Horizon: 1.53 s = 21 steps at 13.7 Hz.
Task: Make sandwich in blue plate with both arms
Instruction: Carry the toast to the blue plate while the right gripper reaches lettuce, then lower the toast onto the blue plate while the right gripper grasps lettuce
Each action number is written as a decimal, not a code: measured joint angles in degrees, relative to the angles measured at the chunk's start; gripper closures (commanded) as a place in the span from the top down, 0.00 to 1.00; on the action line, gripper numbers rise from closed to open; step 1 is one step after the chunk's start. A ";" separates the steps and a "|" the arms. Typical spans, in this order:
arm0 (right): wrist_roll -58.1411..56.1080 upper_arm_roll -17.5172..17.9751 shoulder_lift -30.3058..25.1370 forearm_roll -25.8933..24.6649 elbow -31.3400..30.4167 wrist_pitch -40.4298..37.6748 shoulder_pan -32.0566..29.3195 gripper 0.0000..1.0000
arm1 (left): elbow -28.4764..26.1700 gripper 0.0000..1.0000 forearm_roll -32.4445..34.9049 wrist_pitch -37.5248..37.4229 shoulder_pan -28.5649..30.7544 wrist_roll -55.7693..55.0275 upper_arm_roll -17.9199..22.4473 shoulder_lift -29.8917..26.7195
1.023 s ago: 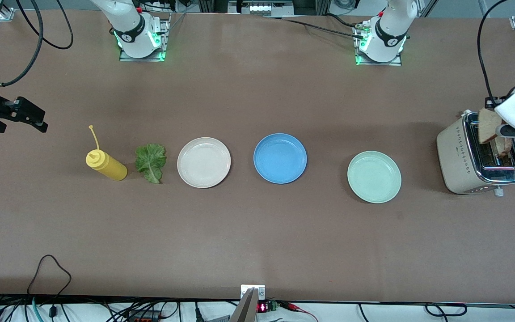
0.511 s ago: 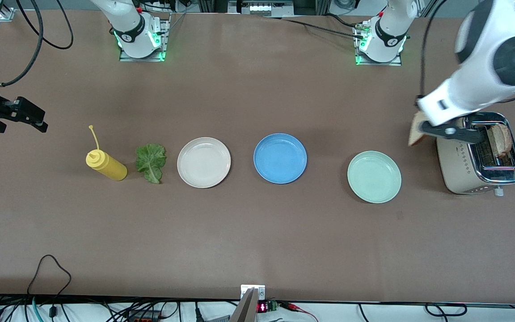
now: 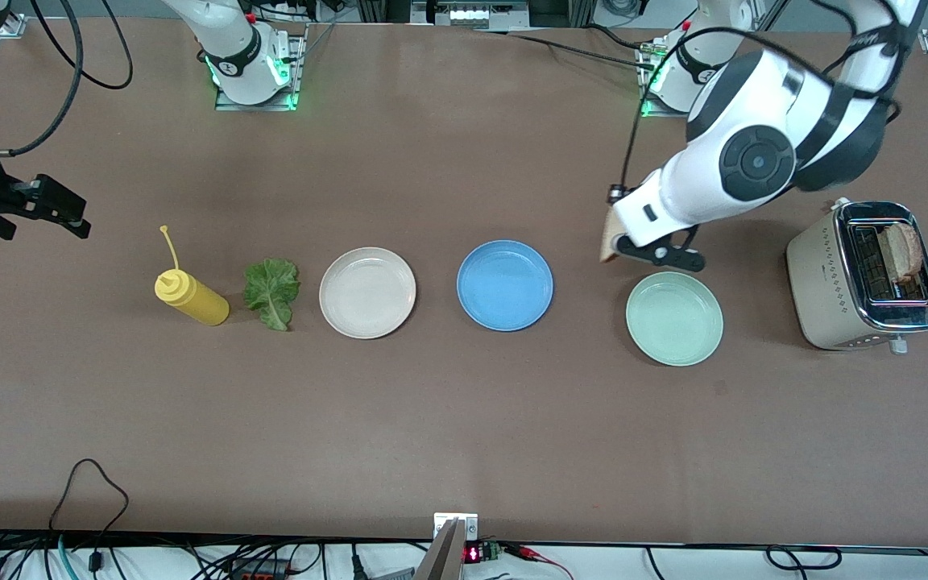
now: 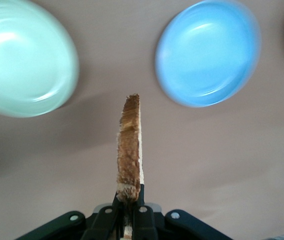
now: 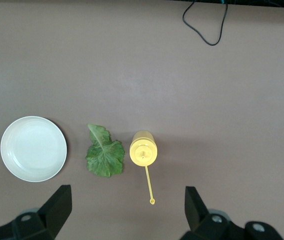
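Observation:
The blue plate (image 3: 504,285) sits mid-table with nothing on it; the left wrist view shows it too (image 4: 206,52). My left gripper (image 3: 621,243) is shut on one bread slice (image 3: 608,239), held on edge (image 4: 130,145) over the bare table between the blue plate and the mint-green plate. A second bread slice (image 3: 904,251) stands in the toaster. The lettuce leaf (image 3: 272,292) lies flat beside the mustard bottle. My right gripper (image 3: 61,213) waits open and holds nothing at the right arm's end, over bare table near the bottle and the lettuce leaf (image 5: 104,152).
A beige-white plate (image 3: 367,292) lies between the lettuce and the blue plate. A mint-green plate (image 3: 673,318) lies toward the left arm's end. The toaster (image 3: 834,282) stands past it. A yellow mustard bottle (image 3: 190,296) stands upright.
The left arm has lifted the bread slice out of the toaster and carried it past the mint-green plate toward the blue plate. The right arm has not moved.

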 measured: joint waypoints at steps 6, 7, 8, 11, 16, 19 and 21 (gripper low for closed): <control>0.43 0.45 12.46 -1.00 -0.67 3.99 8.15 1.00 | 0.45 0.00 -17.71 13.14 0.38 6.73 0.18 10.26; 0.45 0.45 15.11 -1.16 -0.70 4.66 8.98 1.00 | 0.25 0.00 -19.78 15.50 0.39 10.41 0.20 12.22; 0.45 0.44 17.65 -1.25 -0.69 5.02 9.54 1.00 | -0.25 0.00 -21.85 18.37 0.49 14.55 0.24 14.14; 0.44 0.44 23.48 -2.15 -0.69 7.51 10.71 1.00 | -5.02 0.00 -30.39 29.97 0.54 24.30 0.18 17.51; -0.23 0.43 30.87 -2.30 -0.73 10.99 11.09 1.00 | -11.82 0.00 -40.24 38.83 -0.12 35.29 -0.06 18.58; -0.42 0.23 34.80 -2.32 -0.72 12.21 11.07 1.00 | -13.15 0.00 -45.20 39.08 0.05 41.30 -0.04 19.92; -0.47 0.18 36.63 -2.32 -0.71 13.06 11.06 0.84 | -13.64 0.00 -46.69 39.25 -0.05 43.65 -0.07 20.62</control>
